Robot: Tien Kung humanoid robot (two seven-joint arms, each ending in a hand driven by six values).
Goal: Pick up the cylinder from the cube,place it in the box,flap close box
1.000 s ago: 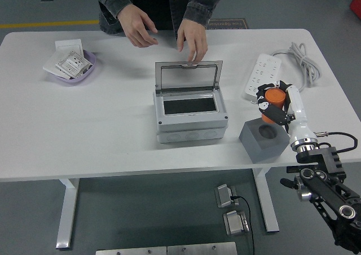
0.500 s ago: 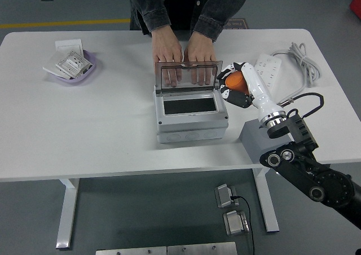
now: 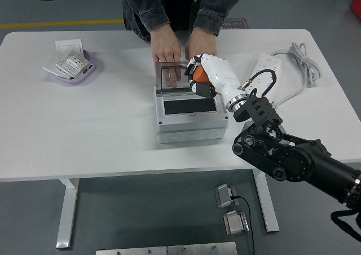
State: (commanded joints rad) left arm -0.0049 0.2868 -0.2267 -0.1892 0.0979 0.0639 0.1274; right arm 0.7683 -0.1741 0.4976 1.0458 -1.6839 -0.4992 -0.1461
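Observation:
My right hand (image 3: 198,77) is shut on the orange cylinder (image 3: 199,73) and holds it over the back right part of the grey box (image 3: 190,117), just above its dark opening. The box's clear lid (image 3: 174,74) stands upright at the back. A person's two hands (image 3: 167,55) rest behind and against that lid. The grey cube is almost fully hidden behind my right forearm (image 3: 265,125). My left arm does not show.
A purple bowl (image 3: 73,69) with paper packets sits at the far left. A white power strip (image 3: 265,69) with its cable lies at the far right. The person stands at the table's far edge.
My right hand has carried the cylinder leftward from beside the box's right side to above its opening. The person's hands have stayed at the lid.

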